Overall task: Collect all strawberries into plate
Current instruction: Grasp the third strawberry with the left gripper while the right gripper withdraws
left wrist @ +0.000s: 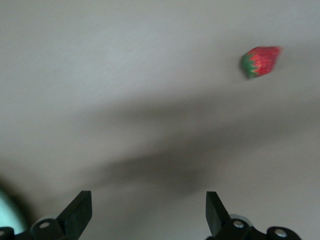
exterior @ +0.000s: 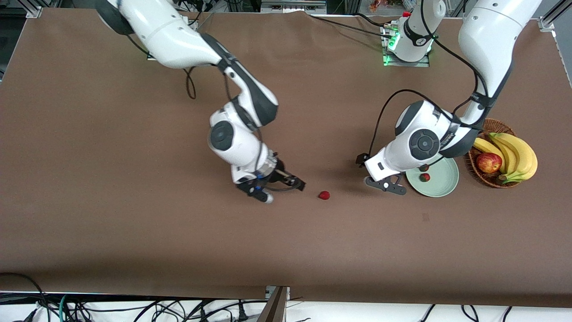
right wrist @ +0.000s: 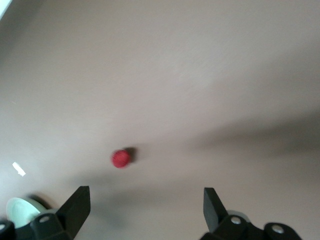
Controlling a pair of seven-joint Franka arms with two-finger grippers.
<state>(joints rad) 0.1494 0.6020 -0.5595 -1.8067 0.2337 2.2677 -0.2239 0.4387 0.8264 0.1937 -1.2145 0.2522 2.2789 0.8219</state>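
Observation:
One strawberry (exterior: 324,195) lies on the brown table between the two grippers; it also shows in the left wrist view (left wrist: 260,61) and the right wrist view (right wrist: 120,158). Two more strawberries lie in the mint-green plate (exterior: 442,188): one (exterior: 424,177) in plain view, the other (exterior: 423,167) partly hidden under the left arm. My right gripper (exterior: 286,190) is open and empty, high over the table near the loose strawberry, toward the right arm's end. My left gripper (exterior: 386,184) is open and empty at the plate's edge. The plate's rim shows in the left wrist view (left wrist: 7,215) and the right wrist view (right wrist: 20,207).
A brown wicker basket (exterior: 491,181) stands beside the plate toward the left arm's end, holding bananas (exterior: 514,154) and a red apple (exterior: 488,162). The left arm's elbow hangs over the plate and the basket's rim.

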